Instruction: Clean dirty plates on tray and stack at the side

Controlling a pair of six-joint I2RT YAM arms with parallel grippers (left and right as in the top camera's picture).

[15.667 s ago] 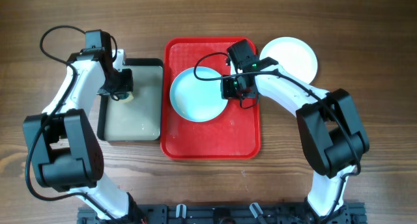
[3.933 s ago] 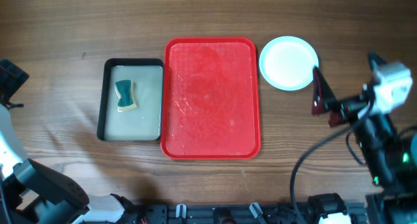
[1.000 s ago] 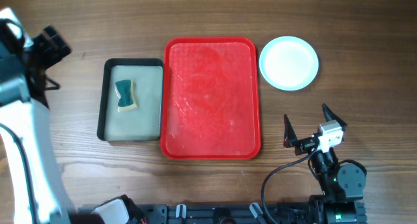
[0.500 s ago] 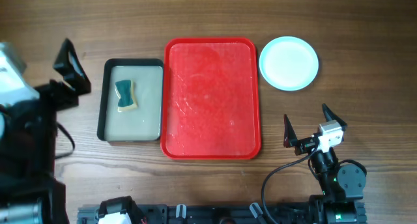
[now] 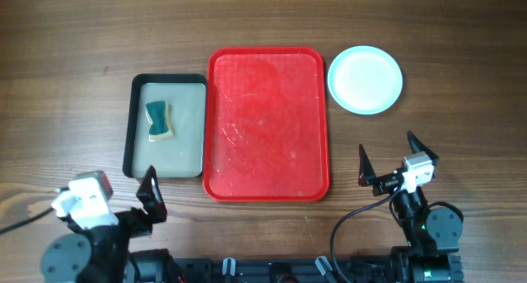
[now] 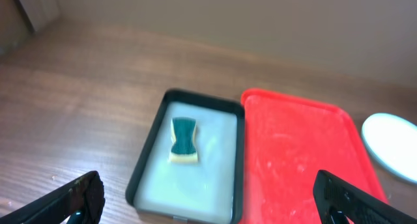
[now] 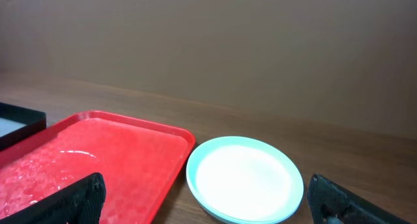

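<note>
1. Since half a second before, the left arm had swung from the tabletop's left edge down to its front left corner. The right arm, plates and tray had not shifted.
2. The plates sat in one pile on the tabletop, just beside the far right corner of the tray and not touching it. They lay well ahead of the right end effector, and well apart from the left end effector, with the whole tray between.
3. Both end effectors stood wide open and held nothing.
4. The overhead view showed the full layout: the basin left of the tray, with the sponge lying in it. The right wrist view alone showed the pile from the side, with a mint rim around a white inside; the number of plates could not be told. It caught only a corner of the basin. The left wrist view took in basin, sponge and tray, but only an edge of the plates at far right.
5. Both arms were folded back at the front edge. Their end effectors were raised off the tabletop and pointed toward the far side, the left before the basin and the right in line with the plates.
</note>
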